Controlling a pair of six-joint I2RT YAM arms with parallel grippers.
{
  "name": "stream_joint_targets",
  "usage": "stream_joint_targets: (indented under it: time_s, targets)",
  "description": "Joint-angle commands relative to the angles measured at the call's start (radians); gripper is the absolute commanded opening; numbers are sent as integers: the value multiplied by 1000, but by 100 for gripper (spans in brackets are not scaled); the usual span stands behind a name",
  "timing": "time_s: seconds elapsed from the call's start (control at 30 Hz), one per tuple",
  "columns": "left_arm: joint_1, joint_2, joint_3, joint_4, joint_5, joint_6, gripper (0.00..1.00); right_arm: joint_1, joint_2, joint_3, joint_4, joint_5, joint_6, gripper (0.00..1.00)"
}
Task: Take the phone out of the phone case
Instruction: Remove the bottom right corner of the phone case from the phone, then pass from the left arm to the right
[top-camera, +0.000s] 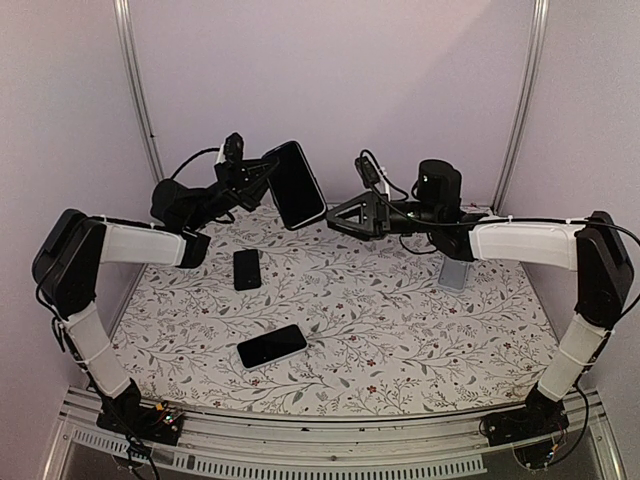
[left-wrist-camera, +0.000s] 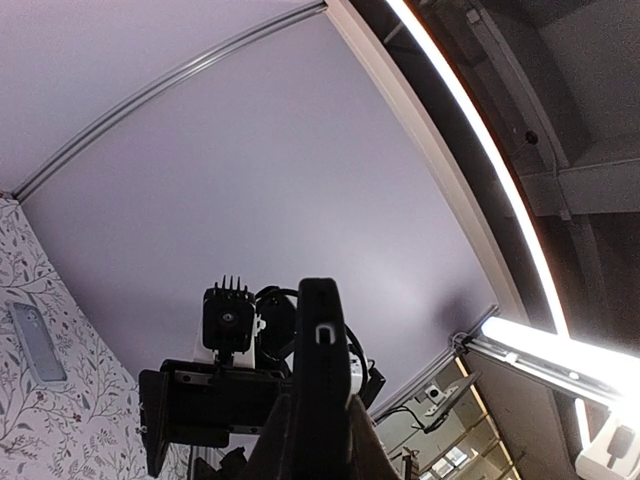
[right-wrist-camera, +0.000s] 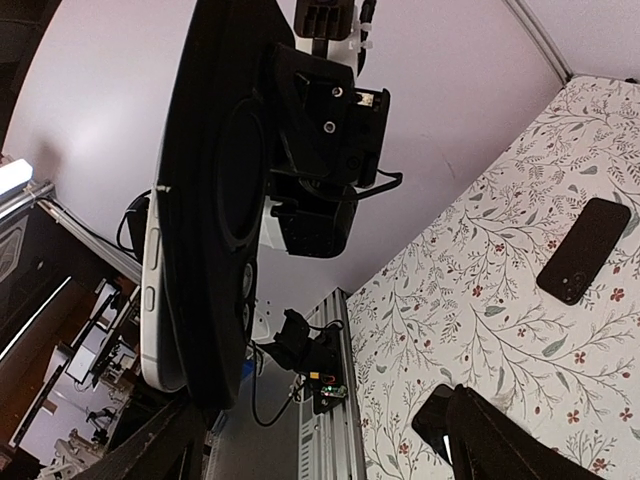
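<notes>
My left gripper (top-camera: 262, 172) is shut on the phone in its black case (top-camera: 295, 185) and holds it tilted, high above the table's back. In the left wrist view the case (left-wrist-camera: 322, 350) stands edge-on between my left gripper's (left-wrist-camera: 320, 435) fingers. My right gripper (top-camera: 342, 215) is open, just right of the phone's lower end, not touching it. In the right wrist view the black case back (right-wrist-camera: 225, 170) fills the upper left, with the phone's pale side edge (right-wrist-camera: 155, 300) showing beside it. My right gripper (right-wrist-camera: 322, 405) is spread wide below it.
A small black phone (top-camera: 247, 268) lies on the floral table cover (top-camera: 400, 330), also in the right wrist view (right-wrist-camera: 583, 250). Another dark phone (top-camera: 272, 346) lies nearer the front. A grey phone lies at the right. Frame posts rise at the back.
</notes>
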Motion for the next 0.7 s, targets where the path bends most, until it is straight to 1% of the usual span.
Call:
stream_joint_targets:
  time_s: [0.0, 0.2, 0.33, 0.43, 0.6, 0.67]
  targets:
    - [-76, -13, 65, 154, 12, -58, 0, -22, 72, 28, -125, 73, 13, 85]
    - [-85, -2, 50, 86, 38, 10, 0, -1, 93, 77, -81, 37, 55, 84]
    - [-87, 12, 41, 78, 43, 37, 0, 14, 117, 87, -17, 22, 105, 80]
    - [-90, 9, 12, 66, 30, 69, 0, 14, 133, 69, 71, 13, 183, 73]
    - [-91, -10, -42, 18, -22, 136, 0, 15, 143, 50, 169, 47, 264, 57]
    - [-91, -19, -68, -3, -52, 162, 0, 15, 143, 42, 207, 58, 284, 49]
